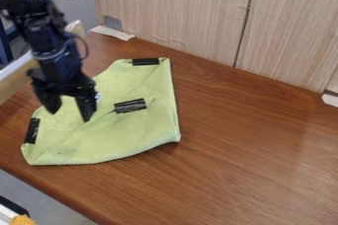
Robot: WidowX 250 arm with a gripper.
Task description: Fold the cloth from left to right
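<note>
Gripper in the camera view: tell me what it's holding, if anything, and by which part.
Nothing is held. The gripper is open over the left part of the green cloth, with no fold pinched between its fingers.

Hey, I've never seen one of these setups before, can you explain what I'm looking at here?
There is one picture, taken by a fixed camera looking down at a slant on the work surface. The black machine coming in at the upper left is a robot arm. At its lower end is the gripper, a simple hand with two fingers. They are spread apart over the left part of a light green cloth, with nothing held between them.

The cloth lies on a brown wooden table. Three black strips are on it: one at the top, one near the middle, one at the left edge. Pale wood-patterned panels stand behind.
</note>
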